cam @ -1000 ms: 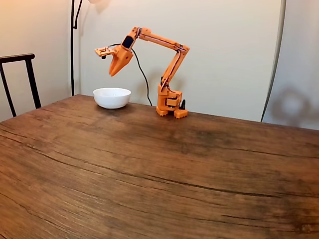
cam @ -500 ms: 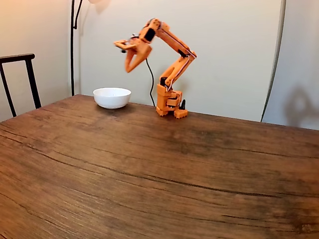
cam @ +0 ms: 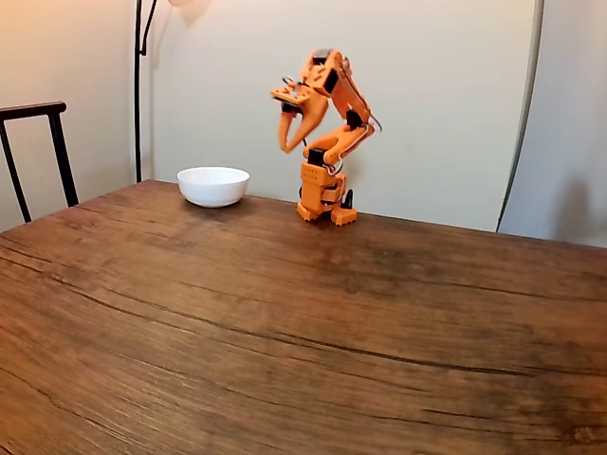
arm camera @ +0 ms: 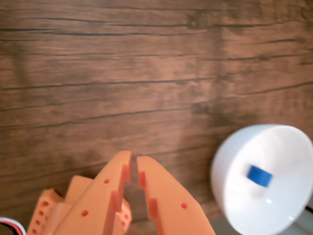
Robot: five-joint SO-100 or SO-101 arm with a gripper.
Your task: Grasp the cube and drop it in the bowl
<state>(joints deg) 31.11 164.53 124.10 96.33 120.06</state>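
Wrist view: cube (arm camera: 259, 176) inside bowl (arm camera: 230, 166); fixed view hides it.

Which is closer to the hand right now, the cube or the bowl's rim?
The bowl's near rim, in the wrist view. The blue cube lies farther off inside it, past that rim from the nearly shut hand.

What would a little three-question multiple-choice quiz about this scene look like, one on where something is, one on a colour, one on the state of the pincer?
1. Where is the cube?
A. On the table
B. In the bowl
C. In the pincer

2. What colour is the cube?
A. Red
B. Green
C. Blue

3. How is the pincer?
A. Nearly shut, empty
B. Wide open
C. Gripping the bowl

Answers:
1 B: the wrist view shows the cube lying inside the white bowl.
2 C: its faces are bright blue.
3 A: the pincer has only a thin gap between its fingers, holding nothing, raised above the table.
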